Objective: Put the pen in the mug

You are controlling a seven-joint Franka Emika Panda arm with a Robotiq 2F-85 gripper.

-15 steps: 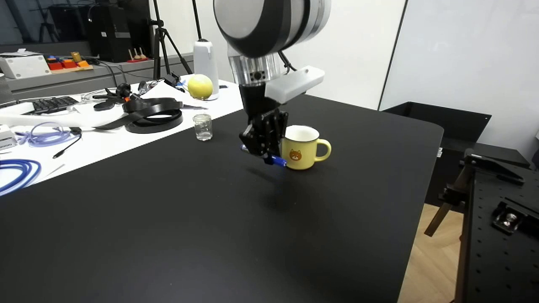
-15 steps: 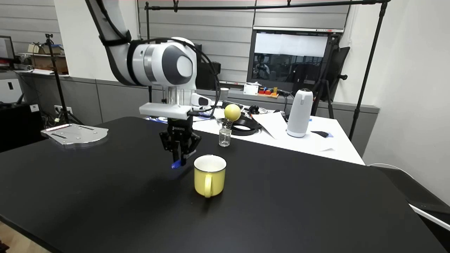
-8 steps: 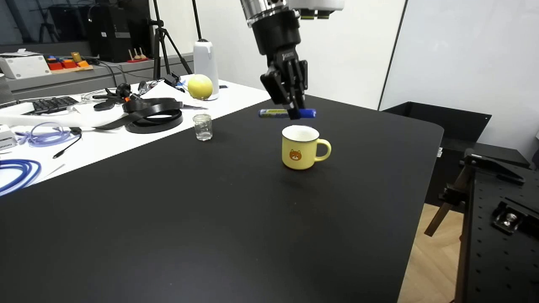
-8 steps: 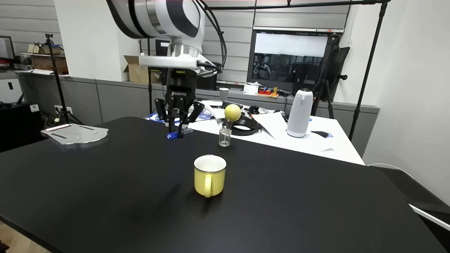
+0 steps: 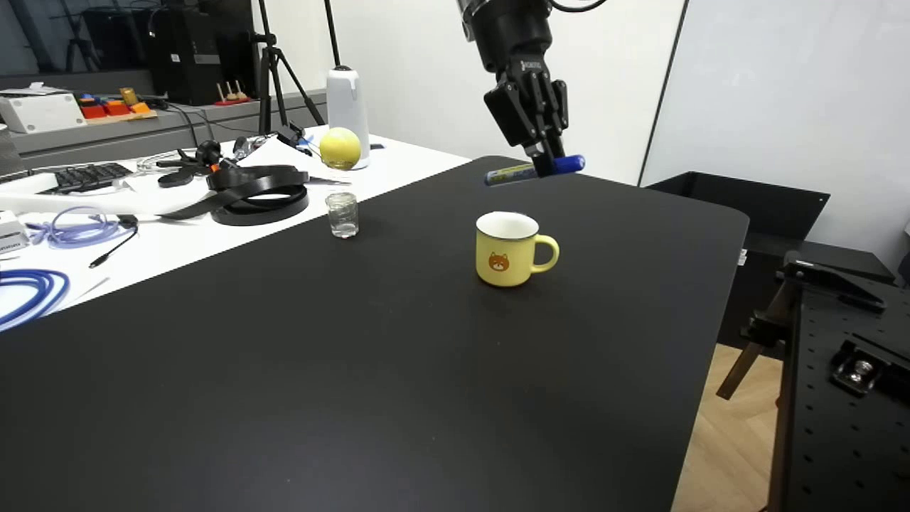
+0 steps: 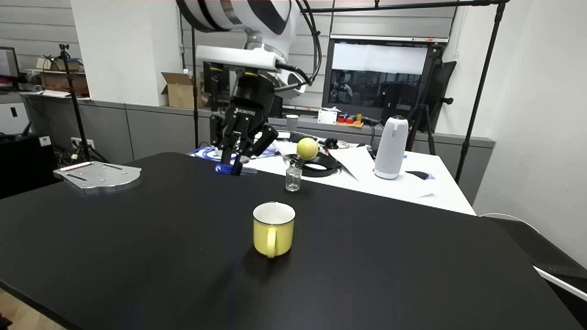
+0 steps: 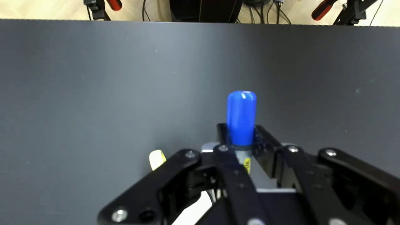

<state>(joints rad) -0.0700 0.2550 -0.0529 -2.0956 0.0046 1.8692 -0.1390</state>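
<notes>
1. Pen (image 5: 517, 173): in the air, clamped round the base of its blue cap (image 7: 241, 118); cap end looks tipped up slightly. Not in the mug (image 5: 512, 249).
2. Jaws: drawn in on the pen, gap only as wide as it, both sides on it in the wrist view.
3. Change: a second ago pen hangs low near the mug, cap end dipping; now it's lifted well up, looks above rim height. So pick-up seems done; next is likely lining up over the mug. Pen lies near level, so probably needs turning on end, else it may bridge the rim.
4. Mug: upright on the tabletop (image 5: 341, 370), mouth up, same spot as a second ago. White inside shows, no pen there; bottom can't be told. In an exterior view pen (image 6: 224, 169) is far and left of it, so probably not above it yet.
5. Glass (image 6: 293, 179): upright, far side of tabletop near the white desk (image 5: 167, 243); can't tell contents.
6. Cardboard box (image 6: 179, 91): farther back, left; inside hidden.
</notes>
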